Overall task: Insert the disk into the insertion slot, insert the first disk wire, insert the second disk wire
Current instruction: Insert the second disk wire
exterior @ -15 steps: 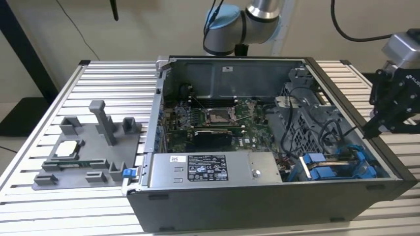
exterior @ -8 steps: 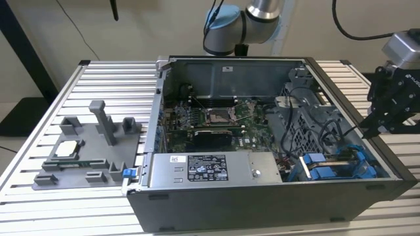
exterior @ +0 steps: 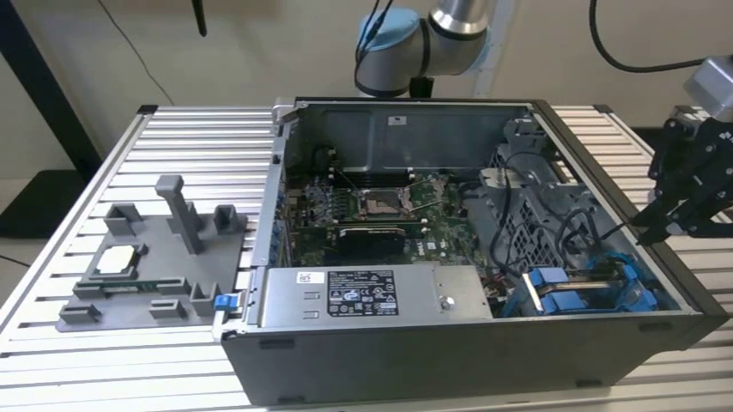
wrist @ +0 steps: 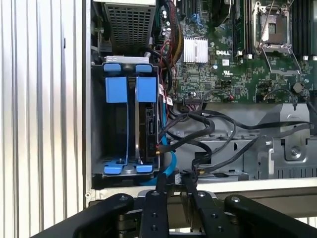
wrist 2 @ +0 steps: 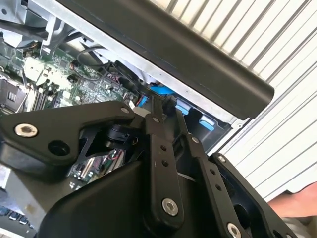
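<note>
One claw (wrist 2: 167,105), fully open, near blue wire (wrist 2: 161,90)

White sticker (exterior: 360,293) on the grey power-supply box (exterior: 452,296): dense black print, too small to read. Small white label (exterior: 396,120) on the case's back wall: illegible. Motherboard (wrist: 233,74): white silkscreen lettering, mostly unreadable.

The surface (exterior: 172,137) is looking silver, with ribbed stripes running all along it. The motherboard (wrist: 233,74) is showing up green, the cables (wrist: 205,130) are looking black, plus one blue cable (wrist: 172,159). The disk (wrist: 146,91) is rocking a bright blue plastic frame, the pincer (wrist: 174,182) is looking all black, and the power-supply box (exterior: 366,296) is wearing plain grey with a white sticker.
</note>
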`<state>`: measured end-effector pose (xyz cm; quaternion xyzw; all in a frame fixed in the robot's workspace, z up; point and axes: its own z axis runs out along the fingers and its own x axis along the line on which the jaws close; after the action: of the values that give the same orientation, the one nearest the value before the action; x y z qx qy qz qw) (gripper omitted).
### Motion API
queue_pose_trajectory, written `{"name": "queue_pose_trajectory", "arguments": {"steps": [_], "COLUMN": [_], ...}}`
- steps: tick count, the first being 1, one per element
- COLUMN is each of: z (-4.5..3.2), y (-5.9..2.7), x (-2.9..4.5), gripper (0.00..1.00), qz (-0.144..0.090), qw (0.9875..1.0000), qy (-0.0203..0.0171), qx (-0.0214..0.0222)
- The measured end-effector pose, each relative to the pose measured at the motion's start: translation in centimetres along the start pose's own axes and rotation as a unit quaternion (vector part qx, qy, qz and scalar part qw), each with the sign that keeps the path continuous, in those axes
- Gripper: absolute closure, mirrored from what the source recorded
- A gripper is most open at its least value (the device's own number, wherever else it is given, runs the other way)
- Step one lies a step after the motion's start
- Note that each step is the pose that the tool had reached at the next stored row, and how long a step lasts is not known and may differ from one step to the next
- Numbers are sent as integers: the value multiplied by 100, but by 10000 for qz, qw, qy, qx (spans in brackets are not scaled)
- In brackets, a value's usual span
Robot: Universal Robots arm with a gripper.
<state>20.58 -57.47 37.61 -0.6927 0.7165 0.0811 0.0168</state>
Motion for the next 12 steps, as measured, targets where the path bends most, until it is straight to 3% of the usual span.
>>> {"name": "queue_pose_trajectory", "arguments": {"steps": [3, 5, 12], "z": [-10, -2, 29], "y": [-29, -32, -37], "x": [29, 35, 40], "gripper": [0, 0, 0], "qz": [9, 16, 160], "qw": [10000, 10000, 9996], "qy": [1, -3, -210], "qx": [-61, -65, -51]}}
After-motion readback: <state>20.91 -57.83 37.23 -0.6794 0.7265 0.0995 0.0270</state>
